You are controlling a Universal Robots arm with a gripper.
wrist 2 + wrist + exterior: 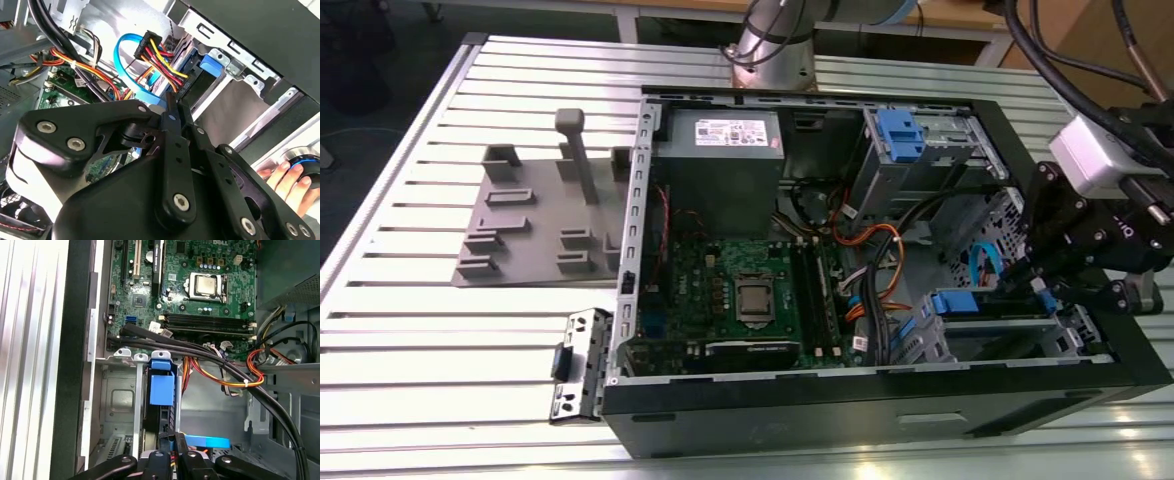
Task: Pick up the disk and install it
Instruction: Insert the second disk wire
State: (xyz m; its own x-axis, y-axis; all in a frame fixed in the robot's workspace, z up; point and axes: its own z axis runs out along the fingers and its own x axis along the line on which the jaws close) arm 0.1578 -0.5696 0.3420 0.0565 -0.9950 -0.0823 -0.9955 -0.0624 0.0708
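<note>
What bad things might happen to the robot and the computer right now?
The gripper sits low inside the computer case, right at the disk in its bay. The coloured wires run close by and might get snagged or tugged. A person's hand rests beside the case and might get bumped.

Exterior view looks down over the open computer case (881,400); both wrist views sit close inside it.

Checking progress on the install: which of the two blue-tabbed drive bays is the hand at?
The lower bay, near the case's front edge, beside the hand; the other blue-tabbed bay sits far off by the power supply.
</note>
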